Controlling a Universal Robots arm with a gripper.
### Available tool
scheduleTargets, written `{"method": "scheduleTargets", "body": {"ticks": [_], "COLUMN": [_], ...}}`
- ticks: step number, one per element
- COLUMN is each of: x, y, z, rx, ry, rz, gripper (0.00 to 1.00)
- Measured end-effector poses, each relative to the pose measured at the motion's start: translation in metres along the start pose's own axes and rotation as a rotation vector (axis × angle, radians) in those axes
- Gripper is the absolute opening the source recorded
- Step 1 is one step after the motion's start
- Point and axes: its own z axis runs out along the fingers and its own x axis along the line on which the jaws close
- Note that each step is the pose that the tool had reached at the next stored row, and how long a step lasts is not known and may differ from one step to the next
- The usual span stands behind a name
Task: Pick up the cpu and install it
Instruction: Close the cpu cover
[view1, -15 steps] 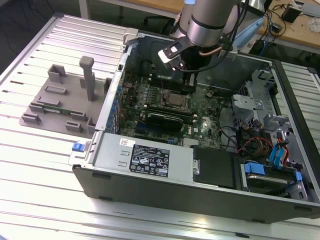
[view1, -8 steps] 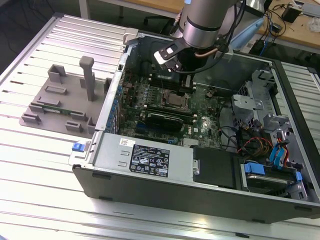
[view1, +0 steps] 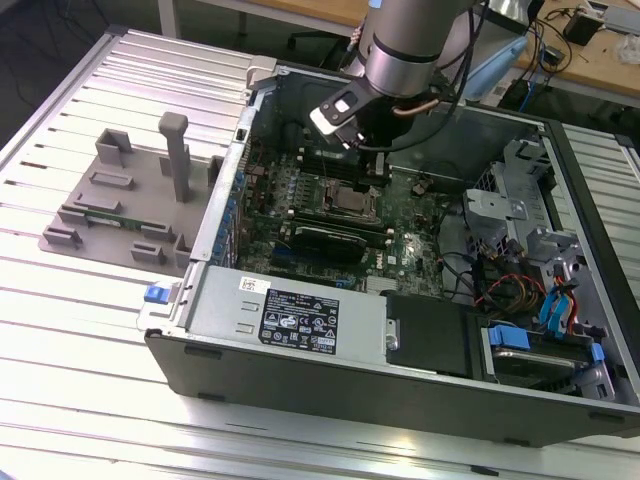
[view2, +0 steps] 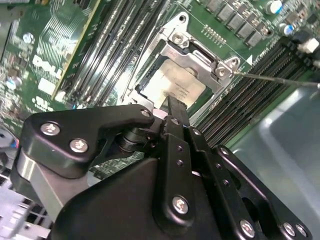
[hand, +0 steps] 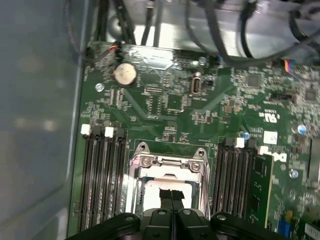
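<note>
The cpu (view2: 176, 84) lies flat inside the open metal socket frame (view2: 181, 39) on the green motherboard, silvery top up. In the first wrist view the cpu (hand: 152, 192) sits in the socket frame (hand: 170, 161), partly covered by the fingers. My gripper (view2: 172, 104) hangs just above the cpu's edge with its black fingers pressed together and nothing between them. Its paired fingertips (hand: 171, 196) close over the chip. In the exterior view the gripper (view1: 362, 142) is low inside the computer case, above the cpu (view1: 352, 204).
Memory slots (hand: 102, 175) flank the socket, and a thin lever wire (view2: 275, 79) sticks out beside it. The case wall (view1: 250, 130), power supply (view1: 290, 315) and drive cage (view1: 520, 210) ring the board. A grey fixture tray (view1: 120, 200) with an upright post (view1: 175, 155) lies outside.
</note>
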Motion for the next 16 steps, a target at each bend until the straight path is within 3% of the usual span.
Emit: {"method": "scheduleTargets", "body": {"ticks": [2,5,9,16], "x": [0.0000,0.0000,0.0001,0.0001], "y": [0.0000,0.0000,0.0000,0.0000], "z": [0.0003,0.0011,0.0019,0.0030], "rx": [-0.0009,-0.0034,-0.0058,-0.0066], "ry": [0.0003,0.0010,0.0016,-0.0004], "rz": [-0.041,-0.155,-0.266,-0.412], "gripper": [0.11,0.11,0.11,0.11]}}
